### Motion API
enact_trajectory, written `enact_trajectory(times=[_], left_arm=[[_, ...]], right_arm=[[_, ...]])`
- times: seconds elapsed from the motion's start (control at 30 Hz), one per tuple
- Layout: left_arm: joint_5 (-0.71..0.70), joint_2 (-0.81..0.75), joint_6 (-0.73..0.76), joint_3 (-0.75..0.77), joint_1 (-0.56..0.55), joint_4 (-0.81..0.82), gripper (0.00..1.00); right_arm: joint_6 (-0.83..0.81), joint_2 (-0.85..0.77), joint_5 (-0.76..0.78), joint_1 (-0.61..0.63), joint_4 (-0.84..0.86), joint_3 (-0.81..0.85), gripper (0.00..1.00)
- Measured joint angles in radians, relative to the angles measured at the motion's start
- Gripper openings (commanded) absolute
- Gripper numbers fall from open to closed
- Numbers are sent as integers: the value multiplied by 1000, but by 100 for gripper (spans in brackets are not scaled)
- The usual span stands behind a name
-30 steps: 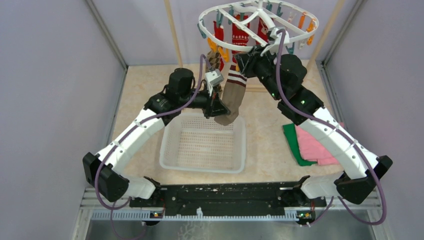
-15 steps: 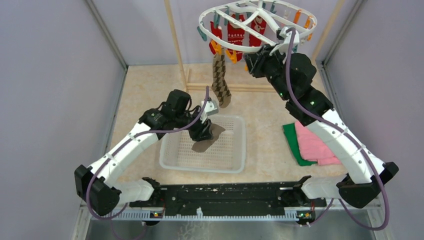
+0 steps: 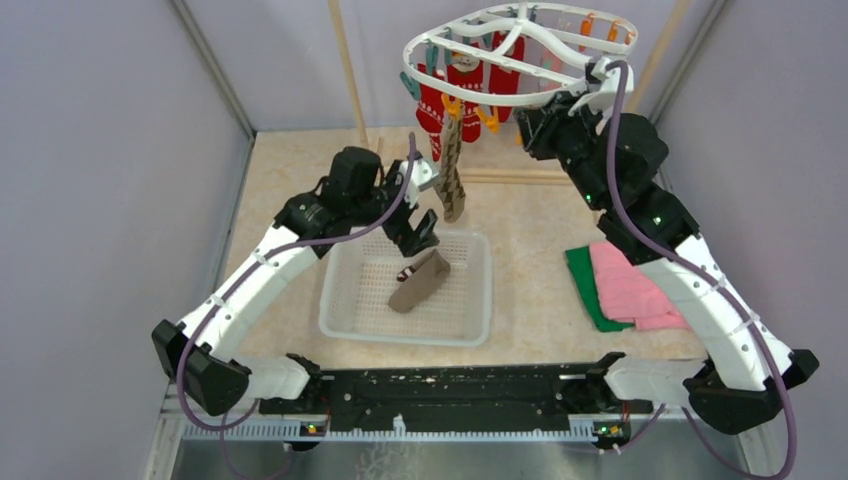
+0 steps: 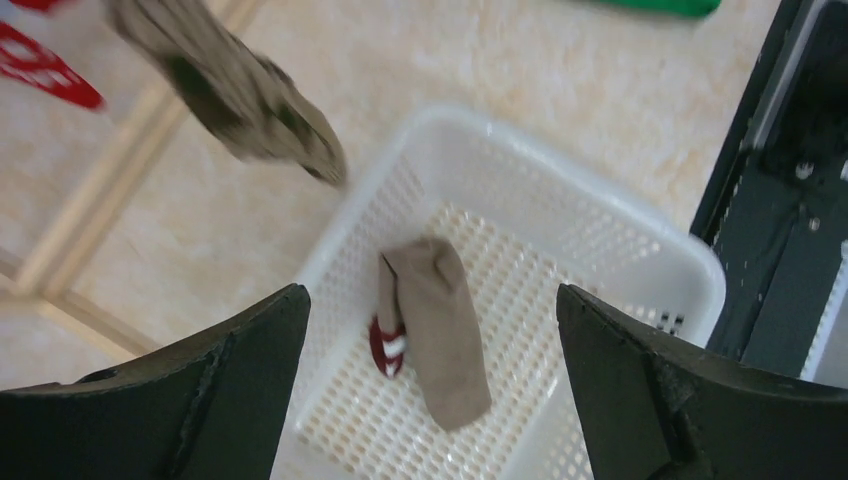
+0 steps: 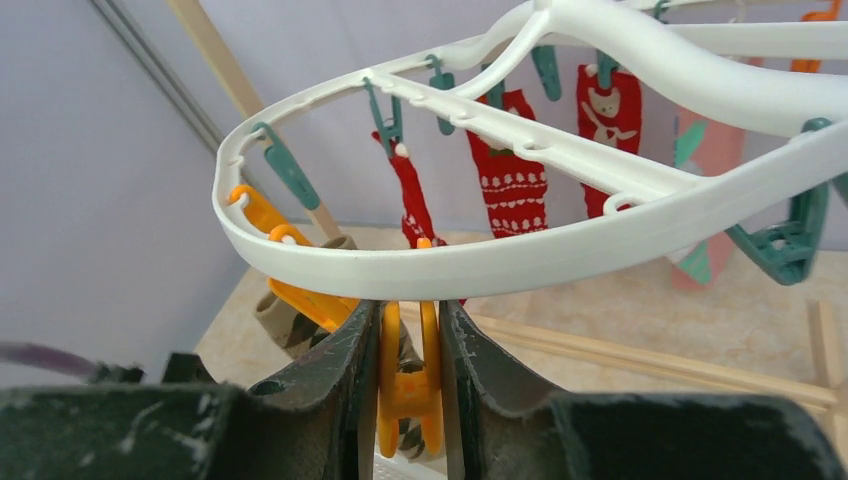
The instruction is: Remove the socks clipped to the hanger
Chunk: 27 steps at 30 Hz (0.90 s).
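The white hanger (image 3: pixel 520 48) hangs at the back; its ring (image 5: pixel 480 268) crosses the right wrist view. My right gripper (image 3: pixel 528 112) (image 5: pixel 410 312) is shut on an orange clip (image 5: pixel 408 392) under the ring. Red socks (image 3: pixel 470 85) (image 5: pixel 512 178), a pink sock with teal patches (image 5: pixel 705 165) and a brown argyle sock (image 3: pixel 452 178) (image 4: pixel 240 90) hang from clips. A brown sock with a red cuff (image 3: pixel 420 280) (image 4: pixel 440 335) lies loose in the white mesh basket (image 3: pixel 338 312). My left gripper (image 3: pixel 420 225) (image 4: pixel 432 300) hovers open over it, holding nothing.
Folded pink and green cloths (image 3: pixel 620 285) lie on the table to the right. The wooden rack's posts (image 3: pixel 350 70) and base rail stand behind the basket. Grey walls close in both sides. The basket rim (image 4: pixel 600 190) lies below my left fingers.
My left gripper carried the brown sock down from the hanger, opened and dropped it into the basket. The right arm and the hanger swung right, still gripping the clip.
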Motion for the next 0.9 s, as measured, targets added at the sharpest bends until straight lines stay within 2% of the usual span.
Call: enact_trajectory(times=[0.07,0.13,0.23,0.3,0.5,0.67,0.8,0.9], left_arm=[[10,39,-20,95,0,14,99],[18,63,-40,156,0,34,99],[25,79,-71,187,0,46,99],[30,90,-94,196,0,47,99],[40,115,-130,215,10,36,97],[34,114,-133,251,30,22,96],[36,114,-141,251,75,8,95],[38,114,-146,251,105,5,94]], right_arm=[[-6,-20,12,-5,-13,-2,32],[-9,-43,25,-12,-25,-3,51],[-15,-82,36,-17,-44,-9,69],[-15,-105,46,-17,-65,-9,77],[-13,-187,63,-17,-93,-97,84],[6,-259,17,-17,-88,-270,87],[24,-283,-20,1,-68,-417,86],[27,-242,-39,12,-38,-447,83]])
